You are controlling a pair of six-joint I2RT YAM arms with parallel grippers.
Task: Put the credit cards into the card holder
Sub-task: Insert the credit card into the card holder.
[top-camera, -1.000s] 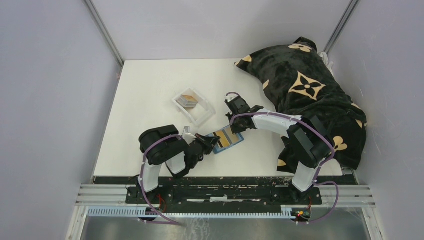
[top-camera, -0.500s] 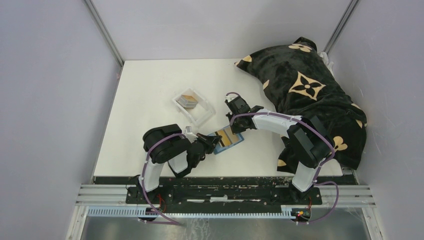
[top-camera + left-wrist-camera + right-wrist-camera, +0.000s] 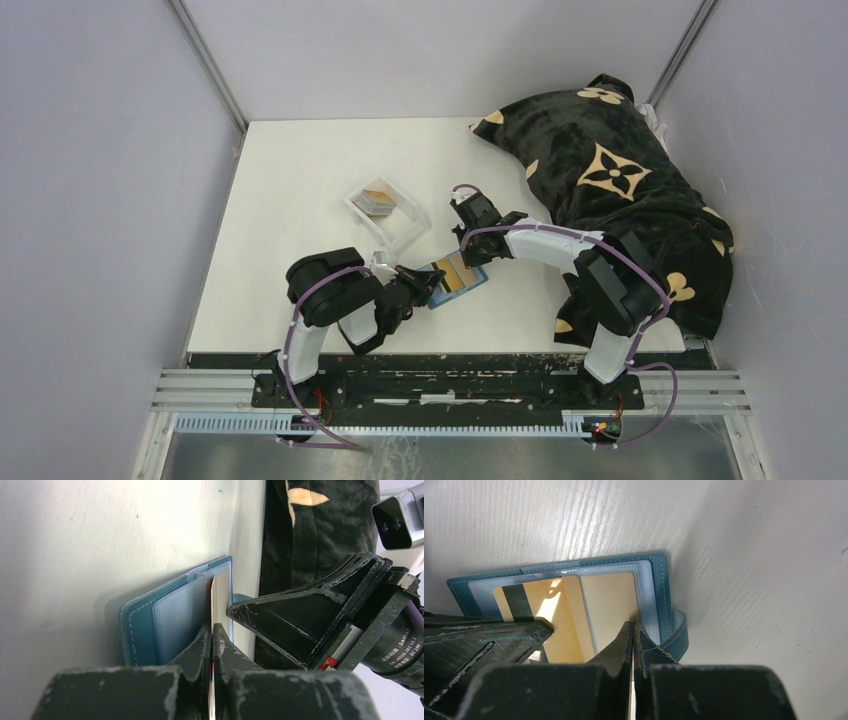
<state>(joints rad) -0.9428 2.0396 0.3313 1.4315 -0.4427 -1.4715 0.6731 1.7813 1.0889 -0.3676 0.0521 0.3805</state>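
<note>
The teal card holder [image 3: 462,281] lies open on the white table, its clear sleeves showing in the left wrist view [image 3: 172,617]. My left gripper [image 3: 424,284] is shut on a gold credit card [image 3: 216,600], held edge-on with its far end over the open card holder. In the right wrist view this card [image 3: 551,617] has a dark stripe and lies over the left page; another tan card [image 3: 609,602] sits in a sleeve. My right gripper [image 3: 465,252] is shut at the card holder's far edge, by the snap tab [image 3: 676,635], with a thin sheet between its jaws.
A clear plastic tray [image 3: 398,228] stands behind the card holder, with more cards [image 3: 377,201] in its far end. A black pillow with gold flower marks [image 3: 610,180] fills the right side, under the right arm.
My left gripper has edged slightly right toward the card holder with the gold card. The right gripper has not moved.
</note>
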